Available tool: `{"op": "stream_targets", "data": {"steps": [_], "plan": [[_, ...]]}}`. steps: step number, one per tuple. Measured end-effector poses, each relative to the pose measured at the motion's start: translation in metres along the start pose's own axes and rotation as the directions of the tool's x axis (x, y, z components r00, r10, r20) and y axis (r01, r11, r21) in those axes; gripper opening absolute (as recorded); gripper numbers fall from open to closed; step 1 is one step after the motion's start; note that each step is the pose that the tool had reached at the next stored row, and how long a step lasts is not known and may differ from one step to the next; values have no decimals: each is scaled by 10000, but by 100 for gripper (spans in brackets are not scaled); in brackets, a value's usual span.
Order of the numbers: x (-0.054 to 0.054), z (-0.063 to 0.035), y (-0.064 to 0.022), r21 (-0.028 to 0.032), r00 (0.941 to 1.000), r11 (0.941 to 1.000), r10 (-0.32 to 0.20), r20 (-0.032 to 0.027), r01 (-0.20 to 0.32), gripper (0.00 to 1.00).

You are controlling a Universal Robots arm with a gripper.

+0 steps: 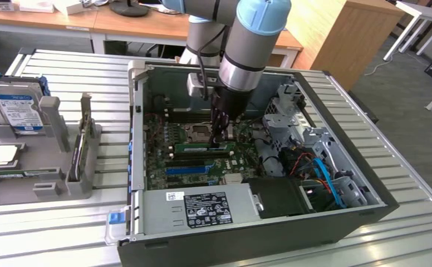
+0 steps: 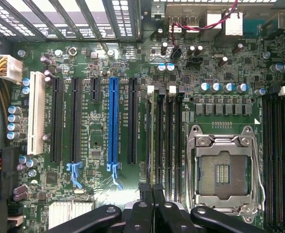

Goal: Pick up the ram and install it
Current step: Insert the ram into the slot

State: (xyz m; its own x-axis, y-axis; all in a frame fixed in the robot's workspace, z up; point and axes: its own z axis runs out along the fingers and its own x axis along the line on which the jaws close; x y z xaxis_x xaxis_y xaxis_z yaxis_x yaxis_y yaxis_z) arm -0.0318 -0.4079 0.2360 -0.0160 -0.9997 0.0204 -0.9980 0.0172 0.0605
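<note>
A slatted metal worktop (image 1: 53,233) carries an open computer case (image 1: 275,233) lying on its side, with wooden desks (image 1: 127,25) behind it. The motherboard's processor socket (image 1: 200,132) serves as the landmark: it sits near the middle of the board with its metal frame closed.

The arm (image 1: 246,50) reaches straight down into the case, and the claw (image 1: 217,139) hangs just beside the socket, on the side toward the case's power supply (image 1: 201,208). The ram (image 1: 194,148) stands on edge in the memory slot next to the socket, running along the socket's near side in the exterior view.

In the wrist view the ram (image 2: 151,141) is seen edge-on, a thin strip between the socket (image 2: 224,170) and the black expansion slots. The claw (image 2: 151,189) has its dark fingers (image 2: 143,191) drawn nearly together, clamped on the ram's upper edge at one end.

The bright-blue slot (image 2: 114,126) lies farther from the socket than the ram. Well apart from the socket, outside the case on the exterior view's left, a grey fixture (image 1: 53,144) holds a hard drive (image 1: 15,111).
</note>
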Motion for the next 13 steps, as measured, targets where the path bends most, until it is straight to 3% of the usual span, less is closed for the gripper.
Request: {"op": "stream_targets", "data": {"steps": [13], "plan": [[4, 8, -1, -1, 10000, 10000, 14, 2, -14, 12]]}}
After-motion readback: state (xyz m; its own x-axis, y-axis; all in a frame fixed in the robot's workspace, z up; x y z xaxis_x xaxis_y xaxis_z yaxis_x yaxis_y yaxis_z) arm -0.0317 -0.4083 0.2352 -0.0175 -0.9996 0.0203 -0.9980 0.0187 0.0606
